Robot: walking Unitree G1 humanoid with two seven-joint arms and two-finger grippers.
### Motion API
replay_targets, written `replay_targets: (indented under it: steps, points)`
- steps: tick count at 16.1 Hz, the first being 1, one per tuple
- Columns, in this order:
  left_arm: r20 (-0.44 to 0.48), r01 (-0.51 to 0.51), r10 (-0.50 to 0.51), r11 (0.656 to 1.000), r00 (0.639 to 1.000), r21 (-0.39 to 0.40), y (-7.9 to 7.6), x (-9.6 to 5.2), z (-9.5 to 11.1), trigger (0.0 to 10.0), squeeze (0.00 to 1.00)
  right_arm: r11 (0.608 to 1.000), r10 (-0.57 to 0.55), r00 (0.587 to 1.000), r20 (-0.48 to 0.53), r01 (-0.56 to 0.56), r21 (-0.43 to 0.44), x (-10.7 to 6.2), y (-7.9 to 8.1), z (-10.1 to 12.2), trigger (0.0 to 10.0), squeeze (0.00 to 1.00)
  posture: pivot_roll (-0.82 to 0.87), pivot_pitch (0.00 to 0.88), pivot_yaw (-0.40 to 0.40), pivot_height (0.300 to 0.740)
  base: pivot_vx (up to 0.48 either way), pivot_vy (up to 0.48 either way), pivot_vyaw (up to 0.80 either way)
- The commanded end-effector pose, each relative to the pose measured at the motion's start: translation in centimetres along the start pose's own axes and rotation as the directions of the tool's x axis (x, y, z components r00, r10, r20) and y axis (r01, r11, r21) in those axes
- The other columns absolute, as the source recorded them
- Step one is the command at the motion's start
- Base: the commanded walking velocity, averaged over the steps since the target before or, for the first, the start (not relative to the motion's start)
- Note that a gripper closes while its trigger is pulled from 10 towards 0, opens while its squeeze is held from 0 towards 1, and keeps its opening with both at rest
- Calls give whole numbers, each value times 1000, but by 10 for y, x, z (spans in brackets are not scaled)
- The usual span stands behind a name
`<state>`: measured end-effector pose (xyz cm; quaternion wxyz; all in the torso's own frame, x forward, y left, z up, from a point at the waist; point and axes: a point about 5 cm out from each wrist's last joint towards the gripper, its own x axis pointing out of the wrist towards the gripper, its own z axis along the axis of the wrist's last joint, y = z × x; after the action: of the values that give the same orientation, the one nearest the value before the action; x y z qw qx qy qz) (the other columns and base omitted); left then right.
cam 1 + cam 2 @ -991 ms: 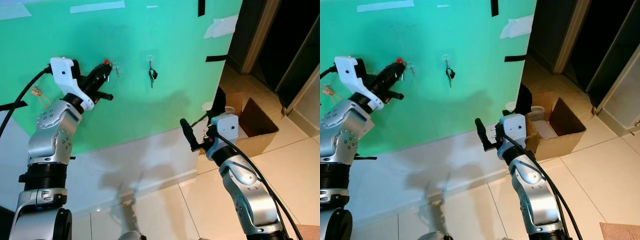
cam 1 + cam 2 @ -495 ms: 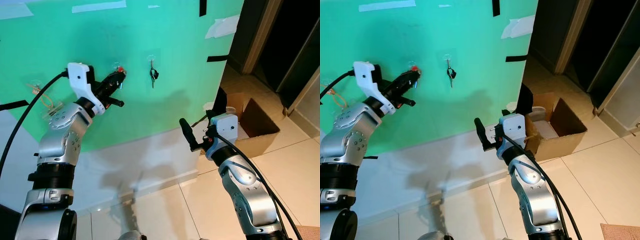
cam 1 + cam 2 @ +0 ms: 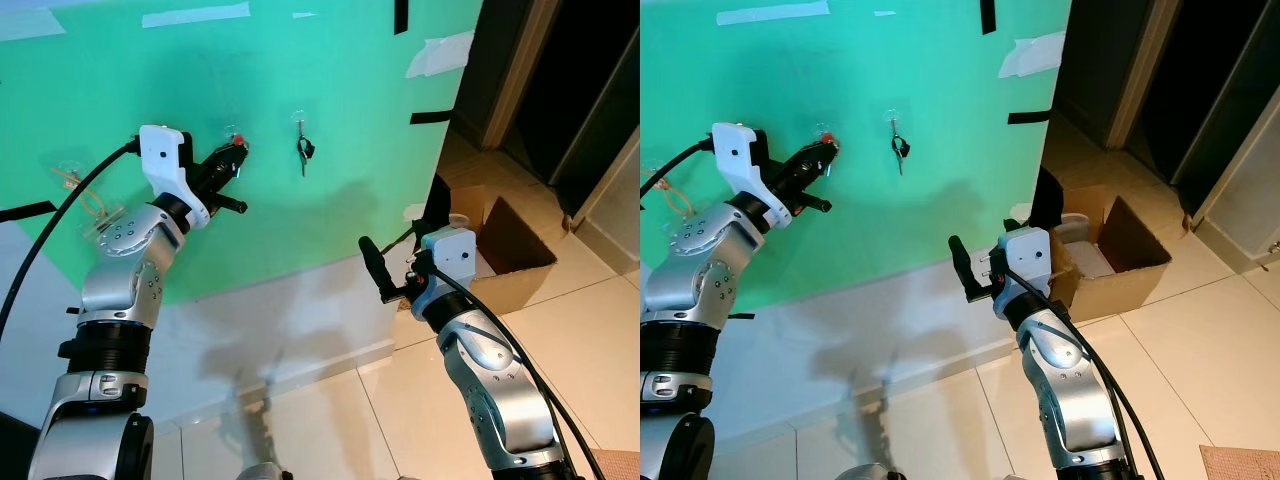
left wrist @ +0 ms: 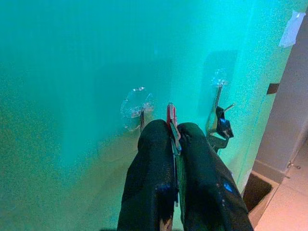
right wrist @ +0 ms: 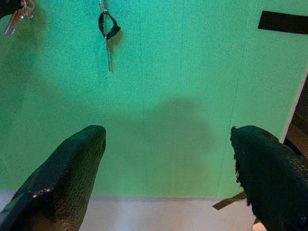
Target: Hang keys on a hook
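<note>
A red-headed key (image 4: 170, 114) is pinched between the fingers of my left gripper (image 4: 172, 131), which is shut on it. That gripper (image 3: 232, 160) is raised against the green wall (image 3: 340, 80), with the key's tip right beside a clear stick-on hook (image 4: 137, 103). To the right, a second clear hook (image 3: 300, 122) carries a black-headed key (image 3: 305, 150). My right gripper (image 5: 168, 132) is held low in front of the wall, open, with nothing between its fingers (image 3: 372, 262).
A third clear hook with an orange item (image 3: 70, 178) is at the far left of the wall. An open cardboard box (image 3: 505, 240) stands on the tiled floor at the right, next to a dark doorway (image 3: 580, 90).
My left gripper has moved right along the wall with the red key, from left of the clear hook up to it. The right arm has stayed put.
</note>
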<state>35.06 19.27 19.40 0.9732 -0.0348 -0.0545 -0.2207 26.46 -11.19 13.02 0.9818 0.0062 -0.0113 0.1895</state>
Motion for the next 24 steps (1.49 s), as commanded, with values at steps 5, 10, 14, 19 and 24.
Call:
replay_targets:
  steps: [5,10,14,19,24]
  points:
    - [26,0,0,1000,1000,15,8,-12,6,10000,0,976,219,975,48,-218,-19,-2,10,23,10000,0,-14,0,74,740,0,0,0]
    - [-4,-5,5,999,1000,35,14,-19,4,10000,0,969,246,967,60,-244,-35,0,10,30,10000,0,-12,0,67,740,0,0,0]
    - [-66,4,2,997,998,81,17,-23,-3,10000,0,969,247,968,44,-246,-36,-1,10,28,10000,0,-14,0,65,740,0,0,0]
    - [-128,26,-5,987,992,158,14,-25,-9,10000,0,972,231,972,39,-229,-44,-1,9,27,10000,0,-15,0,65,740,0,0,0]
    - [-114,-5,27,982,993,187,17,-22,-7,10000,0,974,223,974,39,-222,-46,-1,9,27,10000,0,-14,0,67,740,0,0,0]
